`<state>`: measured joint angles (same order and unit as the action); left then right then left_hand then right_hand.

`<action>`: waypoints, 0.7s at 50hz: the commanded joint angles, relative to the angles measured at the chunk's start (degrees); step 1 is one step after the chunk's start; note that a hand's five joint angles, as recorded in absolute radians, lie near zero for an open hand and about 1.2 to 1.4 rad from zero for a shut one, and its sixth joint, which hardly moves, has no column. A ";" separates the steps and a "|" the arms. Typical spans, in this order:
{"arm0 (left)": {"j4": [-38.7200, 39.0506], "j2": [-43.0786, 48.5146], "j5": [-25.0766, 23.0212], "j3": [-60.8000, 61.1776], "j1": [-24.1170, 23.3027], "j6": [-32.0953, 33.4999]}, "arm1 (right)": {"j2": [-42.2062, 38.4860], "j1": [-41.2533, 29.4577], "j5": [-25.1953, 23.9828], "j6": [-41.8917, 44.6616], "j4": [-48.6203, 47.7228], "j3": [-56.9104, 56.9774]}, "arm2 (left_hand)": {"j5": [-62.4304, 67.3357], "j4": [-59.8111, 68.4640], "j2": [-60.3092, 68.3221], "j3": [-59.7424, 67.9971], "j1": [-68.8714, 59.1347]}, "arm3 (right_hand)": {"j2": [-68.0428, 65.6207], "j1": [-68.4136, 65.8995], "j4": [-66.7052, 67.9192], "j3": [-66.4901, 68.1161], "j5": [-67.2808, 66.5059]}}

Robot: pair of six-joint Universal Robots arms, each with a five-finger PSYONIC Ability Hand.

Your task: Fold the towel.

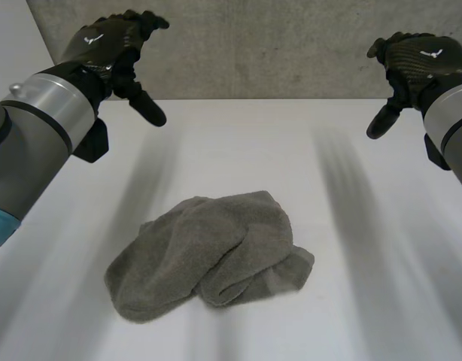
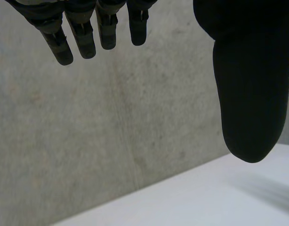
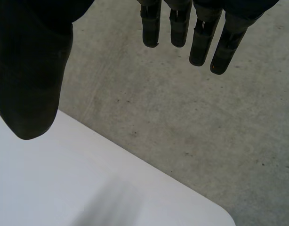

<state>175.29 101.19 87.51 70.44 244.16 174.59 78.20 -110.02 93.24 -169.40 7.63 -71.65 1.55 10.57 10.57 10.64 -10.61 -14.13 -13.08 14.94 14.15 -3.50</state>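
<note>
A grey-green towel [image 1: 212, 254] lies crumpled in a loose heap on the white table [image 1: 366, 301], a little left of the middle and toward the front. My left hand [image 1: 110, 47] hangs high above the table's far left, open, nothing in it. My right hand [image 1: 411, 60] hangs high at the far right, open and empty as well. Both are well clear of the towel. In the left wrist view the fingers [image 2: 83, 33] are straight with the thumb [image 2: 250, 89] apart. The right wrist view shows straight fingers [image 3: 191, 28] and the thumb [image 3: 31, 80] spread.
A grey concrete floor shows beyond the table's far edge. Bare white tabletop surrounds the towel on all sides.
</note>
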 commanded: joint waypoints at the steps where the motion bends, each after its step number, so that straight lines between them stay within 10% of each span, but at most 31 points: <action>1: -8.19 2.26 0.20 -3.90 1.23 0.31 | -0.16 0.15 0.89 -2.25 2.83 2.40 | 1.02 1.99 2.00 1.93 -1.96 | 4.13 3.08 -4.94 -4.15 3.50; 35: -9.18 0.95 0.11 1.77 1.75 2.15 | -0.77 0.16 -0.60 10.46 5.89 0.30 | -0.16 0.82 0.83 0.75 -0.79 | 4.13 3.08 -4.94 -4.15 3.50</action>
<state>166.16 102.93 87.71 67.26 245.94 175.42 77.50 -109.83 92.85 -167.80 11.18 -69.64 1.55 10.56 10.45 10.52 -10.48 -14.13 -13.07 14.94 14.15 -3.50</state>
